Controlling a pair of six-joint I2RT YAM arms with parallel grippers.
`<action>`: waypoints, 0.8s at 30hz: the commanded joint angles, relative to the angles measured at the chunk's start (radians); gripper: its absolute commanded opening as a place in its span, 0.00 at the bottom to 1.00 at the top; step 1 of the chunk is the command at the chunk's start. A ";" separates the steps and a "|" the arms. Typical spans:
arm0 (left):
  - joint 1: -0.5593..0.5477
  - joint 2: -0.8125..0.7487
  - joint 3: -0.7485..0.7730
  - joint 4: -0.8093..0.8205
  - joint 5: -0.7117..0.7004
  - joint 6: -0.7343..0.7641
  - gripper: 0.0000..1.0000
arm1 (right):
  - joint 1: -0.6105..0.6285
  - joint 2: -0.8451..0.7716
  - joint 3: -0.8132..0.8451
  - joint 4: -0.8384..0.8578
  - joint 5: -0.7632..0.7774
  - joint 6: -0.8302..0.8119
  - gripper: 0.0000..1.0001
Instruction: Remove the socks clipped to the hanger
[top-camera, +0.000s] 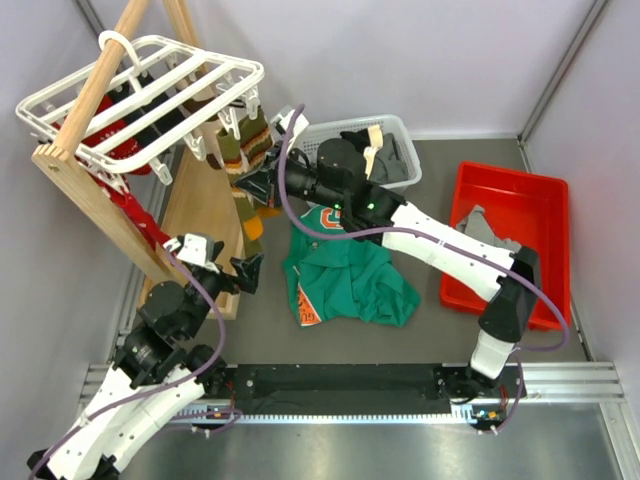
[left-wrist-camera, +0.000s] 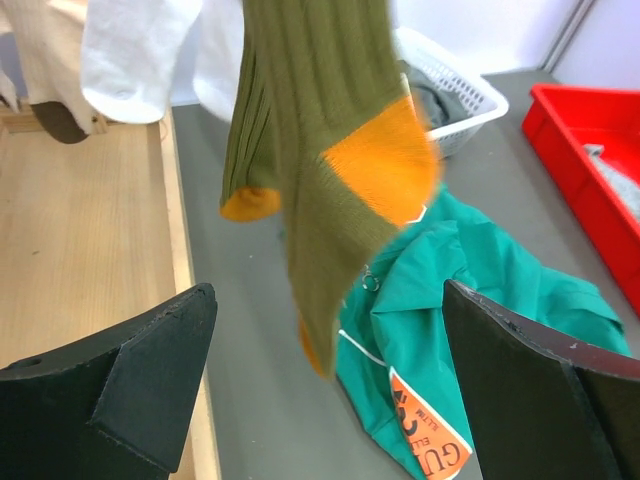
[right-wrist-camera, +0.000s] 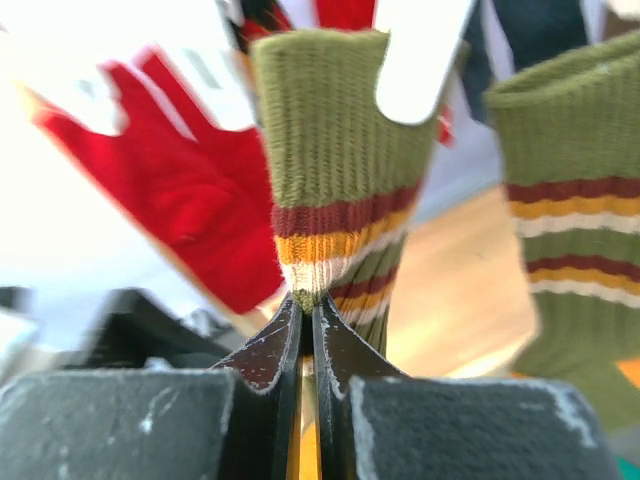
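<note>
The white slatted hanger (top-camera: 150, 85) hangs on the wooden rack at top left, with socks clipped under it. My right gripper (top-camera: 247, 186) is shut on a green-brown-orange striped sock (top-camera: 243, 150); in the right wrist view the fingertips (right-wrist-camera: 308, 305) pinch it at the stripes (right-wrist-camera: 335, 170), and a white clip (right-wrist-camera: 420, 60) holds its cuff. A second striped sock (right-wrist-camera: 575, 200) and a red sock (right-wrist-camera: 200, 200) hang beside it. My left gripper (top-camera: 225, 262) is open and empty below; its view (left-wrist-camera: 330, 335) shows the striped sock's orange heel (left-wrist-camera: 385, 160) and a white sock (left-wrist-camera: 130, 60).
The pale wooden A-frame rack (top-camera: 195, 205) stands at left. A green shirt with orange print (top-camera: 345, 275) lies mid-table. A white basket (top-camera: 385, 140) holding dark and cream garments sits behind it. A red tray (top-camera: 510, 240) with grey socks is at right.
</note>
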 joint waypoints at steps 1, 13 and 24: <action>-0.002 0.066 0.048 0.117 -0.020 0.058 0.99 | 0.016 -0.068 -0.015 0.097 -0.124 0.103 0.00; -0.002 0.249 0.067 0.283 0.009 0.096 0.87 | 0.016 -0.068 -0.080 0.202 -0.206 0.232 0.00; -0.002 0.289 0.100 0.203 0.096 0.044 0.00 | 0.016 -0.082 0.083 -0.168 0.047 0.245 0.42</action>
